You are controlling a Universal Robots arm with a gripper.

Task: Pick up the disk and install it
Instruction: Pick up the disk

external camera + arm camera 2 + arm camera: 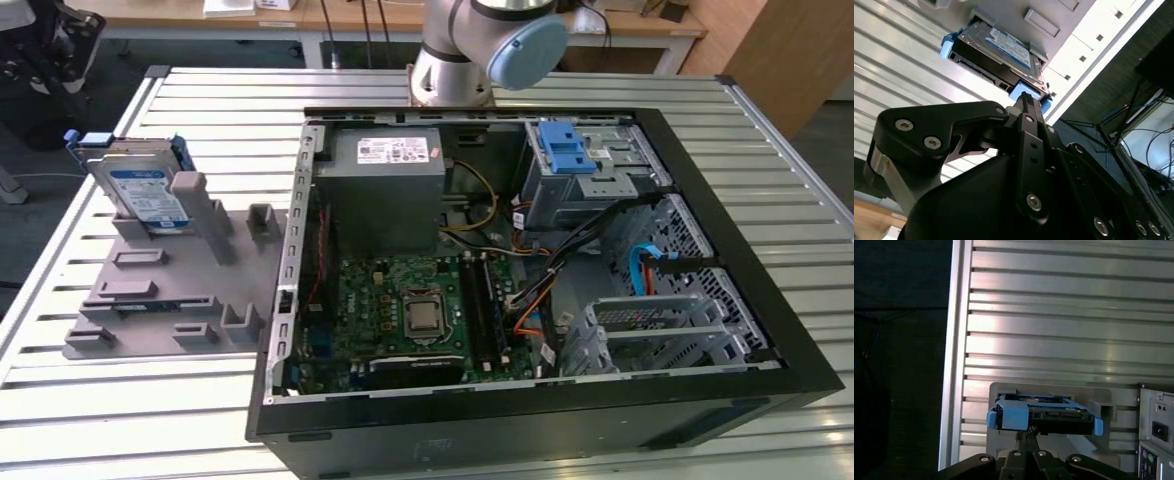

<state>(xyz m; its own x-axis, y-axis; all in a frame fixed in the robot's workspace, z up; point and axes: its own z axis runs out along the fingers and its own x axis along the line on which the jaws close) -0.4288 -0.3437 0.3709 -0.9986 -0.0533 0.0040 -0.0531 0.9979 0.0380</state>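
Hand (1025,433): fingers drawn together, tips meeting, nothing held between them. In both wrist views the closed tips (1027,100) line up with the blue frame edge of the disk (1044,415). How far apart they are cannot be judged.

Disk (140,190): stands on edge, upright, in a slot of the grey holder plate (160,300). Its white-and-blue label faces outward and the blue carrier frame shows at its top and sides. In the second wrist view the silver body, label and blue corners (999,50) are plain to see. It is not installed.

Holder plate: lies flat on the slatted metal tabletop (134,420), on the exterior view's left. It sits just beside the open computer case (534,430).

Case: lies on its side with the panel off. Inside are the grey power-supply box (387,180) and the green motherboard (400,300). A metal drive cage with a blue latch (574,150) sits toward the exterior view's right, well apart from the disk.

Arm base (481,40): stands at the far edge of the tabletop behind the case.
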